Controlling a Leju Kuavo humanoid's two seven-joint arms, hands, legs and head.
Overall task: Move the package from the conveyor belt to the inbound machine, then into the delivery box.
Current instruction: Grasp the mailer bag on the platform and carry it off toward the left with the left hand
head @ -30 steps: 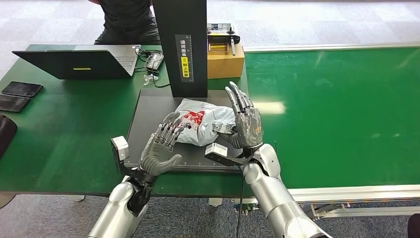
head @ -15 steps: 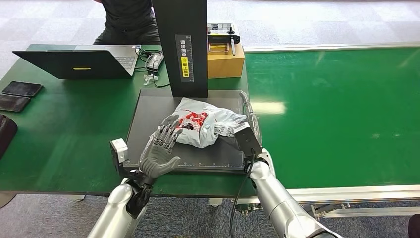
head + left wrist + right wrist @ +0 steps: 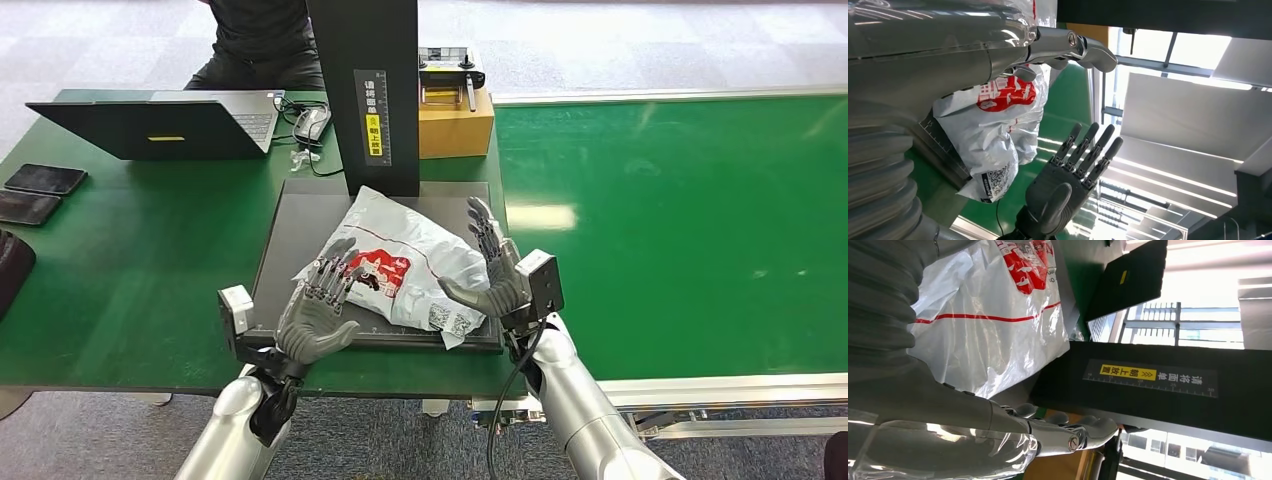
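A white plastic package (image 3: 410,268) with red print lies on the black platform (image 3: 290,235) of the inbound machine, one corner hanging over the front edge. My left hand (image 3: 318,310) is open at its left side, fingertips raised in the air near the red print. My right hand (image 3: 490,265) stands open at its right side, palm turned toward the bag. From the left wrist, the package (image 3: 993,130) hangs beside my left hand's fingers (image 3: 1068,45), and the right hand (image 3: 1073,175) is a little apart from it. From the right wrist, the package (image 3: 988,325) lies just beyond my right hand's fingers (image 3: 1063,432).
The machine's black column (image 3: 365,90) rises behind the platform, with a cardboard box (image 3: 455,120) to its right. The green conveyor belt (image 3: 680,220) runs on the right. A laptop (image 3: 160,125) and phones (image 3: 40,180) lie on the left table; a person (image 3: 255,40) sits behind.
The package has spread out and shifted toward the platform's front edge. My right hand turned over from back-of-hand up to palm facing the bag. The left hand barely moved.
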